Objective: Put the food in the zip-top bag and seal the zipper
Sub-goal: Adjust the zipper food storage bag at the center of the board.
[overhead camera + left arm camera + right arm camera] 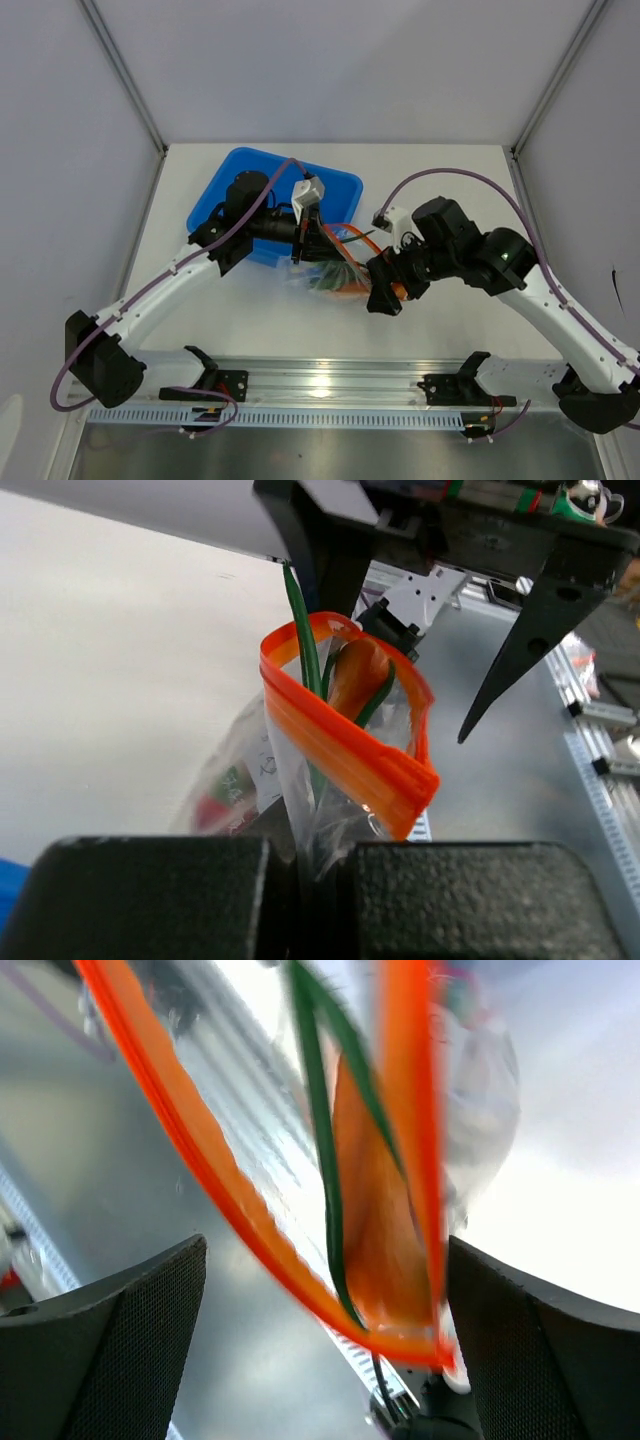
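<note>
Arms [170,285] bent inward; left end effector [310,880] pinches zip-top bag [250,770]

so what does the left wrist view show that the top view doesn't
Only the left wrist: the left jaws shut on the zip-top bag under the zipper, the mouth open in a loop, a green stem and orange piece poking up. Only the top: the blue tray, the table, the left arm and right arm, all whole. Both: the bag, its zipper and the right jaws close by.
</note>
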